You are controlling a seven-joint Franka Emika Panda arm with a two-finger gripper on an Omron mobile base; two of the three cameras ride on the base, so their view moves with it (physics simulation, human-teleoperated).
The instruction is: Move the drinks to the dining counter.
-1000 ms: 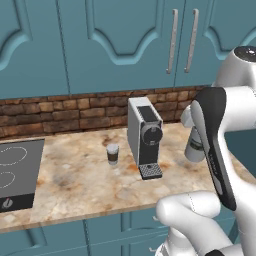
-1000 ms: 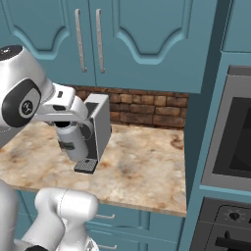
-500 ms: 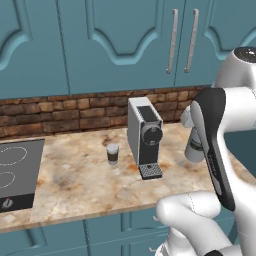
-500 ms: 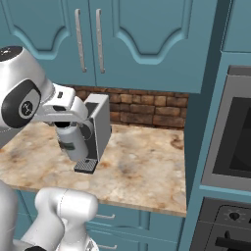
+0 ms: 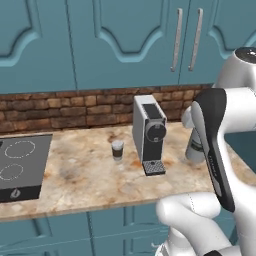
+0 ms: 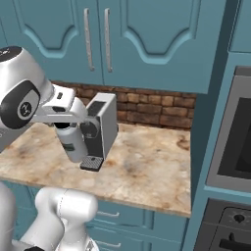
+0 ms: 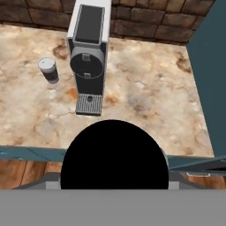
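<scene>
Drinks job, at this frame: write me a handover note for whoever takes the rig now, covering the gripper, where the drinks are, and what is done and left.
Gripper: shut on the bottle from above, by the look of it; its black cap sits right under the hand camera.
Bottle: held near the counter's front edge, right of the coffee machine as the arm faces it.
Cup: upright on the counter, between the stovetop and the coffee machine, untouched.
Done: bottle grasped.
Left: carry the bottle to the dining counter and set it down, then come back for the cup and do the same.
</scene>
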